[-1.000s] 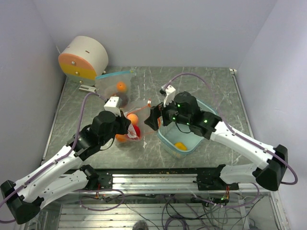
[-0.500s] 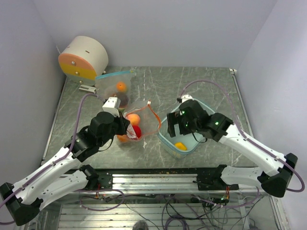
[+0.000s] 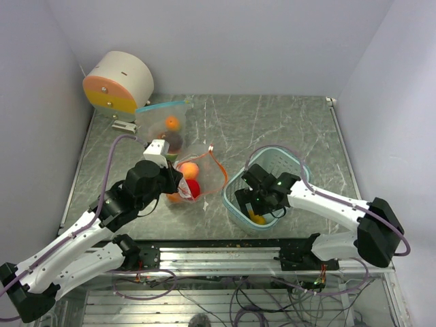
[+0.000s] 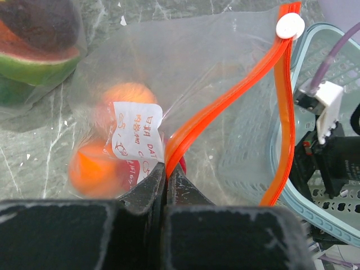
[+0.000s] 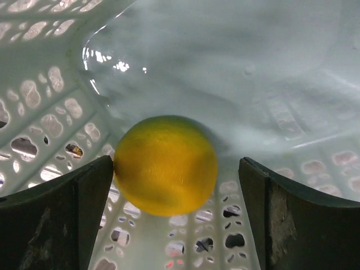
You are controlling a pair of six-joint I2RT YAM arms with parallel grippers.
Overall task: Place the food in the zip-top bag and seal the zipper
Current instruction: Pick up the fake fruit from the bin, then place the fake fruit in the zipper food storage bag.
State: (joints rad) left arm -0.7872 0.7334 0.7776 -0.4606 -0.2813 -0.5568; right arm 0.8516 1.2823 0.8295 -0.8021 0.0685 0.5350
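Observation:
My left gripper [image 4: 165, 175] is shut on the orange zipper rim of the clear zip-top bag [image 4: 185, 67], holding its mouth open; it shows in the top view too [image 3: 178, 182]. Inside the bag are two orange fruits [image 4: 94, 169] and a red one [image 3: 193, 189]. My right gripper [image 5: 177, 169] is open, down inside the pale teal tub [image 3: 289, 167], its fingers either side of a yellow fruit [image 5: 166, 164]; the left finger touches it. In the top view the yellow fruit [image 3: 256, 217] shows under the right gripper [image 3: 257, 203].
A second clear bag [image 3: 165, 122] with an orange and a dark fruit lies at the back left, beside a round white and orange drum [image 3: 117, 83]. The bag's white slider [image 4: 290, 26] sits next to the tub's rim [image 4: 323, 211].
My right arm has swung back from the bag's mouth and lowered into the tub around the yellow fruit. The left gripper kept its hold on the bag rim.

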